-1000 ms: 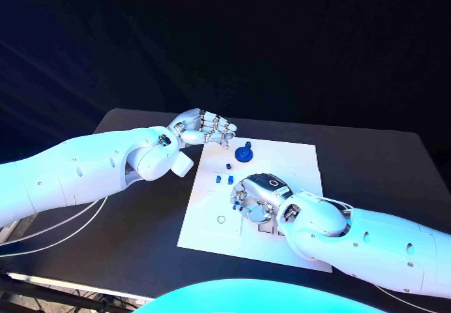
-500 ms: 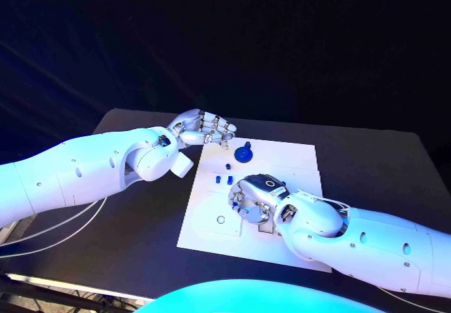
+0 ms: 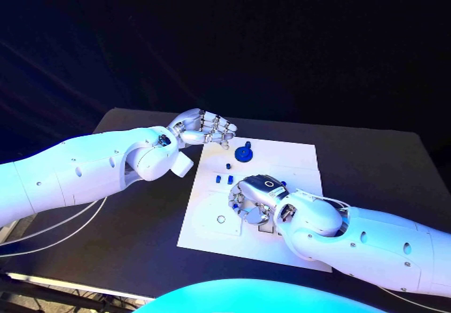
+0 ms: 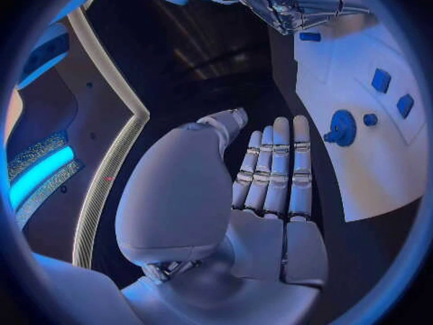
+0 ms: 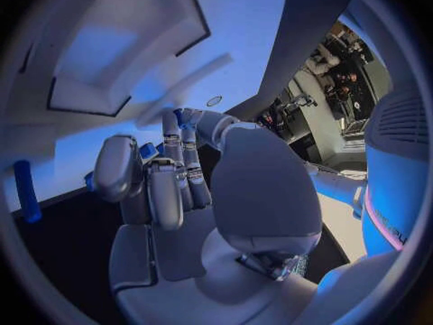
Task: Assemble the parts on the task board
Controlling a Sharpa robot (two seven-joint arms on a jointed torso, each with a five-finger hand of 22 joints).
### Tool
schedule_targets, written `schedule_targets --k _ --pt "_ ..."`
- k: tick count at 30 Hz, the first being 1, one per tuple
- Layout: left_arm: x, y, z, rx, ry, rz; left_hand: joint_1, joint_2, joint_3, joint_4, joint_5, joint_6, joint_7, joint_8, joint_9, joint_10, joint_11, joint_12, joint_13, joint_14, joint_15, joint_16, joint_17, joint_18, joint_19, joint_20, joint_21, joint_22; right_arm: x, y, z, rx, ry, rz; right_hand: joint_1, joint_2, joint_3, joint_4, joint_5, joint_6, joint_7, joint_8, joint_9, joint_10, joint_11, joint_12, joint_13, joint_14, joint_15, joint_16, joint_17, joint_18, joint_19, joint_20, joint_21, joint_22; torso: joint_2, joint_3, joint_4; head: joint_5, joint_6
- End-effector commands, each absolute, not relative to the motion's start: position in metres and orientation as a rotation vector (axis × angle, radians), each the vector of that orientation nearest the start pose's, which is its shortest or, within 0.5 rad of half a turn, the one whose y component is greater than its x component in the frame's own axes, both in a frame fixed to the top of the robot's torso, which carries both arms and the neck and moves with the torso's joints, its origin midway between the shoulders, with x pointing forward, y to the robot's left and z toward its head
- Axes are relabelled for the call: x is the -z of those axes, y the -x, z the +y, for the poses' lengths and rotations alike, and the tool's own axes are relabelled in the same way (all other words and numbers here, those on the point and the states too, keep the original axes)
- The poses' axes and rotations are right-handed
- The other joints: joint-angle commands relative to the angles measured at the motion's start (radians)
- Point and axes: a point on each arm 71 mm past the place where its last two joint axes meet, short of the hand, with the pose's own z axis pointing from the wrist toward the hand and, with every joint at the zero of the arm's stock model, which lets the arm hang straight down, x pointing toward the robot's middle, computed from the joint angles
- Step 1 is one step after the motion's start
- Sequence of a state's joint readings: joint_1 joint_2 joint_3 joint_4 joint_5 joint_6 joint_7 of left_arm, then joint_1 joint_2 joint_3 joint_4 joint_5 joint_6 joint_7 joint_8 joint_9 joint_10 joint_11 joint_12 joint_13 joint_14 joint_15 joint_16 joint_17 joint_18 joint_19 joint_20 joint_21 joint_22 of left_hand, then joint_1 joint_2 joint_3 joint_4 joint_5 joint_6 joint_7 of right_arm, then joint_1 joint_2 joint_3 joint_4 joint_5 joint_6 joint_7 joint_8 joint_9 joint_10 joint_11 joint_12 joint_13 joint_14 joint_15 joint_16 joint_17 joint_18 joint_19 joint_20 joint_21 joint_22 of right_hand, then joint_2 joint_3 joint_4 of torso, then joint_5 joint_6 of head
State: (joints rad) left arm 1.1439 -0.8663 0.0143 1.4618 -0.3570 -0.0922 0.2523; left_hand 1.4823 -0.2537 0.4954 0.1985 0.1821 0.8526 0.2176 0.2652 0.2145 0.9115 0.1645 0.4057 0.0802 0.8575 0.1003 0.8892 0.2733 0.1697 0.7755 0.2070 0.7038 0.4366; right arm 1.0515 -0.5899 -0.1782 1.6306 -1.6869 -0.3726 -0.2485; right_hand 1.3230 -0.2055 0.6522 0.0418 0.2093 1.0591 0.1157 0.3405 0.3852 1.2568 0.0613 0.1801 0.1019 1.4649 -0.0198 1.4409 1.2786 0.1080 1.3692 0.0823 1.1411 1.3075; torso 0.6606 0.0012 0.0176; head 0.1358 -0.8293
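The white task board [image 3: 291, 160] lies in the middle of the black table. My right hand [image 3: 255, 195] hangs over the board's middle with its fingers curled down. In the right wrist view a small blue part [image 5: 147, 150] sits pinched between its thumb and a finger. My left hand [image 3: 202, 128] hovers at the board's far left corner, fingers [image 4: 275, 166] straight and side by side, holding nothing. A round blue part with a knob [image 3: 244, 154] stands on the far half of the board, and two small blue pegs [image 3: 223, 178] stand just beyond the right hand.
The black table [image 3: 376, 163] stretches right of the board. A round hole [image 3: 221, 220] shows in the board's near left part, and square recesses [image 5: 117, 58] lie on the near side of the right hand. Cables [image 3: 57, 228] hang off the table's left front edge.
My right hand and forearm have edged slightly left over the board. The left hand and the blue parts have stayed put.
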Motion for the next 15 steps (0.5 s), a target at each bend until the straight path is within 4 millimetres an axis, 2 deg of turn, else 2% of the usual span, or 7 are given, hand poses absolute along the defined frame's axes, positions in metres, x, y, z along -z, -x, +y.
schedule_targets --k 1,3,5,9,11,13,15 --pt "0.194 -0.4882 0.2205 1.495 0.78 1.713 -0.005 0.004 -0.003 -0.003 0.005 -0.004 0.004 -0.004 -0.001 -0.006 -0.001 -0.002 -0.001 -0.001 0.005 -0.006 -0.001 0.011 0.006 0.0 -0.005 -0.001 0.2761 -0.3811 -0.0527 -0.81 0.458 1.776 -0.01 -0.001 -0.007 0.0 0.006 -0.013 0.006 -0.005 0.001 -0.006 -0.006 -0.008 0.002 0.046 0.0 -0.006 -0.002 -0.012 -0.008 0.001 -0.005 0.016 0.0 0.001 -0.0002 -0.001 0.0" --pt "0.194 -0.4883 0.2206 1.495 0.78 1.713 -0.005 0.004 -0.003 -0.003 0.005 -0.004 0.004 -0.004 -0.001 -0.006 -0.001 -0.002 -0.001 -0.001 0.005 -0.006 -0.001 0.011 0.006 0.0 -0.005 -0.001 0.2757 -0.3817 -0.0534 -0.811 0.446 1.77 -0.013 -0.003 -0.009 0.0 0.006 -0.023 0.01 -0.011 0.0 -0.013 -0.003 -0.012 0.002 0.046 0.002 -0.006 -0.002 -0.012 -0.008 0.003 -0.007 0.015 -0.001 0.0009 -0.0004 -0.001 0.001" --pt "0.194 -0.4883 0.2207 1.495 0.78 1.713 -0.005 0.004 -0.003 -0.003 0.005 -0.004 0.004 -0.004 -0.001 -0.006 -0.001 -0.002 -0.001 -0.001 0.005 -0.006 -0.001 0.011 0.006 0.0 -0.005 -0.001 0.275 -0.3823 -0.0541 -0.812 0.433 1.761 -0.03 -0.021 -0.017 0.004 0.0 -0.066 0.027 -0.039 -0.009 -0.04 0.01 -0.022 0.0 0.046 0.013 -0.006 -0.002 -0.011 -0.011 0.01 -0.017 0.011 0.0 0.0007 -0.0004 -0.001 0.002" --pt "0.194 -0.4883 0.2208 1.495 0.78 1.713 -0.005 0.004 -0.003 -0.003 0.005 -0.004 0.004 -0.004 -0.001 -0.006 -0.001 -0.002 -0.001 -0.001 0.005 -0.006 -0.001 0.011 0.006 0.0 -0.005 -0.001 0.2738 -0.3827 -0.0553 -0.815 0.416 1.75 -0.045 -0.047 -0.041 0.008 -0.03 -0.12 0.033 -0.077 -0.023 -0.085 0.022 -0.028 -0.002 0.04 0.024 -0.015 -0.019 -0.007 -0.02 0.021 -0.04 0.0 0.0 0.0013 -0.0003 -0.002 0.003" --pt "0.194 -0.4883 0.221 1.495 0.78 1.713 -0.005 0.004 -0.003 -0.003 0.005 -0.004 0.004 -0.004 -0.001 -0.006 -0.001 -0.002 -0.001 -0.001 0.005 -0.006 -0.001 0.011 0.006 0.0 -0.005 -0.001 0.2733 -0.3825 -0.0559 -0.816 0.411 1.747 -0.046 -0.054 -0.048 0.007 -0.031 -0.132 0.033 -0.085 -0.026 -0.095 0.024 -0.025 -0.001 0.038 0.025 -0.017 -0.023 -0.006 -0.023 0.023 -0.048 -0.004 -0.001 0.0017 -0.0002 -0.003 0.004" --pt "0.1941 -0.4884 0.2212 1.494 0.78 1.712 -0.005 0.004 -0.003 -0.003 0.005 -0.004 0.004 -0.004 -0.001 -0.006 -0.001 -0.002 -0.001 -0.001 0.005 -0.006 -0.001 0.011 0.006 0.0 -0.005 -0.001 0.2726 -0.382 -0.0567 -0.818 0.408 1.744 -0.048 -0.07 -0.066 0.007 0.009 -0.149 0.033 -0.099 -0.031 -0.121 0.025 -0.02 0.0 0.031 0.028 -0.027 -0.04 -0.001 -0.034 0.026 -0.07 -0.015 -0.001 0.0017 -0.0002 -0.003 0.004" --pt "0.1941 -0.4885 0.2214 1.494 0.781 1.712 -0.005 0.004 -0.003 -0.003 0.005 -0.004 0.004 -0.004 -0.001 -0.006 -0.001 -0.002 -0.001 -0.001 0.005 -0.006 -0.001 0.011 0.006 0.0 -0.005 -0.001 0.2717 -0.3811 -0.0576 -0.82 0.404 1.741 -0.049 -0.074 -0.075 0.007 0.019 -0.15 0.033 -0.101 -0.031 -0.131 0.027 -0.016 0.001 0.029 0.028 -0.029 -0.043 -0.001 -0.036 0.027 -0.075 -0.016 -0.001 0.0017 -0.0002 -0.003 0.005"
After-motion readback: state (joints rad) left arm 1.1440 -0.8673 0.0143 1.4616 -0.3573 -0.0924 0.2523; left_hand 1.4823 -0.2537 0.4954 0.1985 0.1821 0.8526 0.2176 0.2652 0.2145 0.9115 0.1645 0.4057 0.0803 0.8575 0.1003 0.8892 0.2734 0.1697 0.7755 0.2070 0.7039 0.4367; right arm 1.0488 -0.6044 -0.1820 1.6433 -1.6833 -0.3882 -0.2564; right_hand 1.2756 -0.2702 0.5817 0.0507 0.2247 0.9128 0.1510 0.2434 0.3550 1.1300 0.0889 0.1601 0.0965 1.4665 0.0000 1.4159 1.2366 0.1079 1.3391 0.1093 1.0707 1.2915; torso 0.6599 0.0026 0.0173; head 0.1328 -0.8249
